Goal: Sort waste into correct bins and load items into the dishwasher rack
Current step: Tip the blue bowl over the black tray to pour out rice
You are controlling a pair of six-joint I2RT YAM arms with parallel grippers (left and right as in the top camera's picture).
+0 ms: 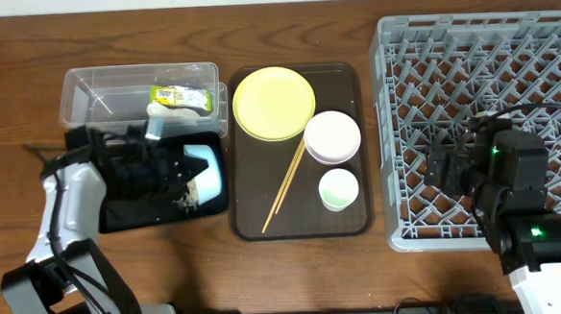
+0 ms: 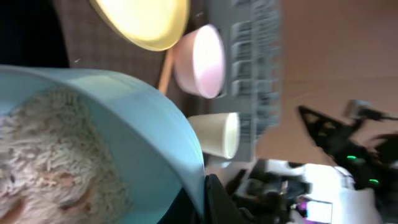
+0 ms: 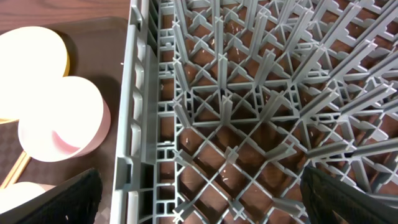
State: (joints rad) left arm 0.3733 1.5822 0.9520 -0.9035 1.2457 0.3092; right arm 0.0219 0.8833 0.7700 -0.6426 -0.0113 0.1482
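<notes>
While over black tray (image 1: 130,216), left arm (image 1: 71,199), light-blue bowl (image 1: 205,171) sideways.

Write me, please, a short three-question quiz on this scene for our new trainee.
1. True or false: the light-blue bowl is tilted over the black tray.
2. Where does the yellow-green snack wrapper lie? A) in the clear tub B) on the black tray C) in the light-blue bowl
3. How many dishes, the chopsticks aside, sit on the brown serving tray?
Key: 1 true; 2 A; 3 three: the yellow plate, the white bowl and the pale-green cup.
</notes>
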